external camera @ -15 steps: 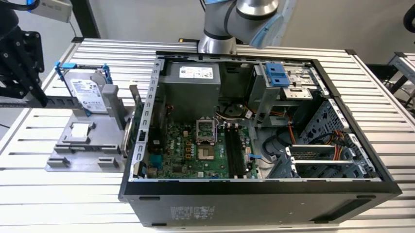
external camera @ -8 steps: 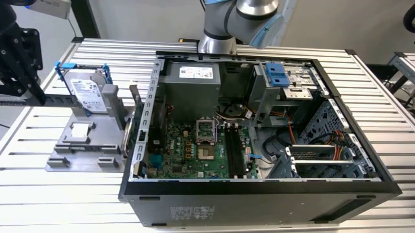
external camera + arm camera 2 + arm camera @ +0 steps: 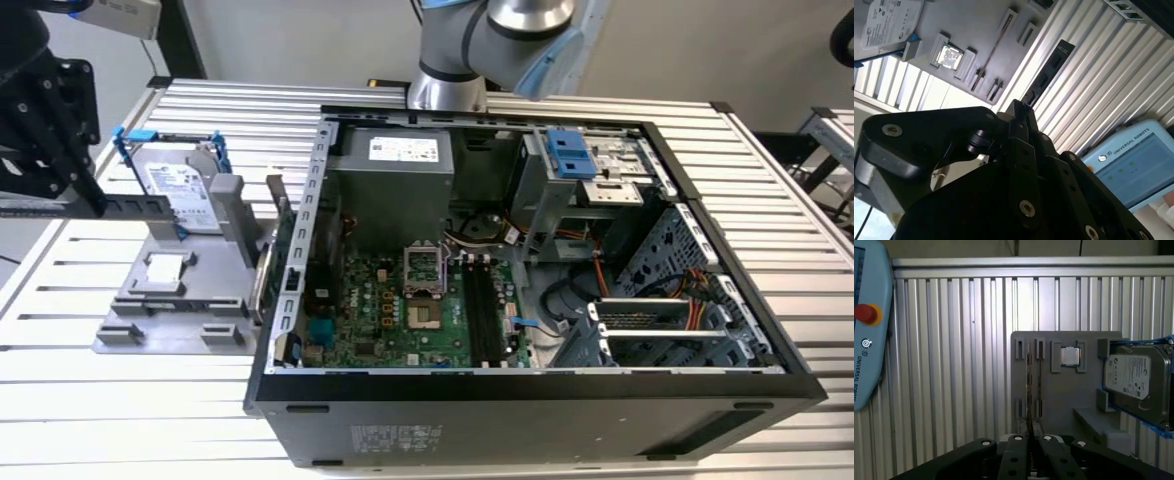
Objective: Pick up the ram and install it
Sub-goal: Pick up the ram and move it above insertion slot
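The ram (image 3: pixel 1048 72) is a long, thin, dark stick with my gripper (image 3: pixel 1019 107) shut on it near its middle. In the exterior view the gripper (image 3: pixel 83 198) is at the far left, holding the ram (image 3: pixel 134 207) level over the grey holder plate (image 3: pixel 167 300), well left of the open computer case (image 3: pixel 534 390). In the first wrist view the ram (image 3: pixel 1029 385) shows edge-on, running out from the gripper (image 3: pixel 1031 432) over the plate's narrow slots (image 3: pixel 1040 349). The black motherboard slots (image 3: pixel 483 310) lie inside the case.
On the grey plate stand a silver hard drive (image 3: pixel 180 185) in a blue frame and a small square chip (image 3: pixel 1070 356). A teach pendant (image 3: pixel 869 325) lies on the ribbed metal table (image 3: pixel 147 400). The arm's base (image 3: pixel 447 60) rises behind the case.
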`<state>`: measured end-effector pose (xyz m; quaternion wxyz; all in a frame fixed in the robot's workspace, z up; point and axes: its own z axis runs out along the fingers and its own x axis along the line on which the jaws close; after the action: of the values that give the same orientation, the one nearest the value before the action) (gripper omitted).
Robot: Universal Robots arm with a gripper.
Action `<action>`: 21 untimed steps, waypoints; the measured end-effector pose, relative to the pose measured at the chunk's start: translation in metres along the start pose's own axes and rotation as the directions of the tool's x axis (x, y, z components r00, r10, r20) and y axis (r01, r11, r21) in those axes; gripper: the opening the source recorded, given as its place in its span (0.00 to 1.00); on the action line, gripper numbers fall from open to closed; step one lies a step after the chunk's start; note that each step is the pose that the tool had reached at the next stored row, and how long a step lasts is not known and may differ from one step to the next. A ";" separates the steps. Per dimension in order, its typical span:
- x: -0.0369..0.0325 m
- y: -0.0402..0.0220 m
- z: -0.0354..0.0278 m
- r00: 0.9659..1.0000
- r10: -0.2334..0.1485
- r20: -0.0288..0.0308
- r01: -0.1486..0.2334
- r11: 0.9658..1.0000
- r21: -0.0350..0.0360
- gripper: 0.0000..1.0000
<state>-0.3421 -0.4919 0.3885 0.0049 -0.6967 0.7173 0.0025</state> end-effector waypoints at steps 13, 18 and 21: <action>-0.0008 -0.0261 0.0001 1.000 0.000 0.000 0.000 1.000 0.000 0.00; -0.0011 -0.0368 0.0001 1.000 0.000 0.000 0.000 1.000 -0.001 0.00; -0.0013 -0.0435 0.0001 1.000 0.000 0.000 0.000 1.000 -0.001 0.00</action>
<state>-0.2985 -0.4919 0.3885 0.0045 -0.6967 0.7173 0.0029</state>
